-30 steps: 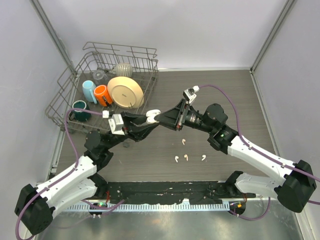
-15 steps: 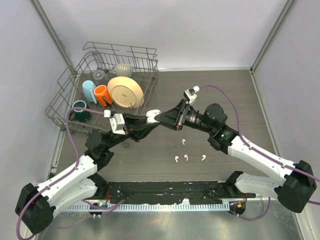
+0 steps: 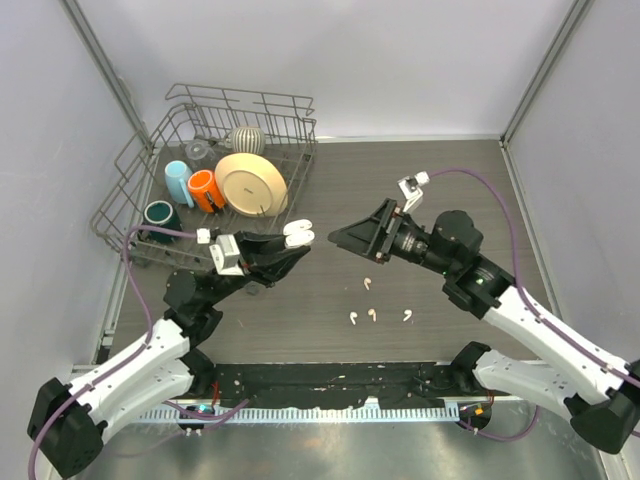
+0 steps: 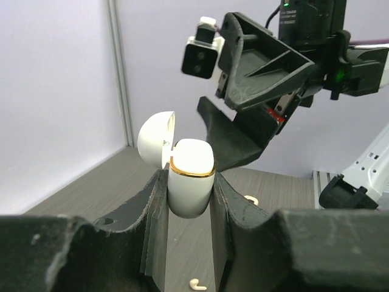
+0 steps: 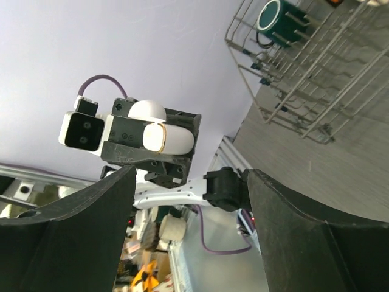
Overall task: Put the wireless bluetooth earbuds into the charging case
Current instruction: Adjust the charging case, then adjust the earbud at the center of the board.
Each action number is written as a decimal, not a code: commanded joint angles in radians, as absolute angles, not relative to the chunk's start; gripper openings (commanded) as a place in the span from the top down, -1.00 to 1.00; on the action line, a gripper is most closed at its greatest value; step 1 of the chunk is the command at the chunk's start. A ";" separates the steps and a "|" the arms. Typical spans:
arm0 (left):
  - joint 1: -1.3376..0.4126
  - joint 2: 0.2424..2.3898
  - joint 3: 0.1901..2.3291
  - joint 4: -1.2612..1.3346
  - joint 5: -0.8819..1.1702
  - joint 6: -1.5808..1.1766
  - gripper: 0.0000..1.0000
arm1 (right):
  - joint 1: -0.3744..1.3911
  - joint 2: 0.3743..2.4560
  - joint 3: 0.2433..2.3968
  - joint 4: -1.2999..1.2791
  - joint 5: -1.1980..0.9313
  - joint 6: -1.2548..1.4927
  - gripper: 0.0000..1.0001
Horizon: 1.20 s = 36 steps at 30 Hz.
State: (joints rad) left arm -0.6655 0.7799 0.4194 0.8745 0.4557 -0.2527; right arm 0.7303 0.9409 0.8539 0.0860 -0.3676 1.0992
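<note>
My left gripper [image 3: 296, 243] is shut on the white charging case [image 3: 297, 234], held off the table. Its gold-rimmed body [image 4: 189, 182] sits upright between the fingers [image 4: 152, 213], and its lid [image 4: 153, 137] is swung open to the left. My right gripper [image 3: 336, 240] stands open with nothing in it, a short way right of the case and pointing at it. In the right wrist view the case [image 5: 173, 139] shows beyond the spread jaws. Several tiny white earbuds lie on the table: one [image 3: 367, 283] alone and a row [image 3: 372, 315] nearer the front.
A wire dish rack [image 3: 130, 200] at the back left holds a cream plate [image 3: 250, 183], an orange cup [image 3: 205, 190], a blue cup [image 3: 178, 182] and a green mug [image 3: 160, 215]. Grey walls close the table on three sides.
My right gripper has opened and drawn back to the right, away from the case. The left gripper, still holding the case, has shifted slightly left and toward the front.
</note>
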 commanded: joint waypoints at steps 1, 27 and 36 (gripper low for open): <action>-0.664 0.716 0.402 0.887 0.396 -0.215 1.00 | 0.718 0.833 0.910 -0.185 -0.241 0.938 -0.59; -0.664 0.572 0.365 0.844 0.453 -0.252 1.00 | 0.703 0.971 0.896 -1.035 0.463 1.069 -0.64; -0.664 0.578 0.361 0.854 0.449 -0.258 1.00 | 0.703 0.733 0.755 -0.904 0.454 1.172 -0.89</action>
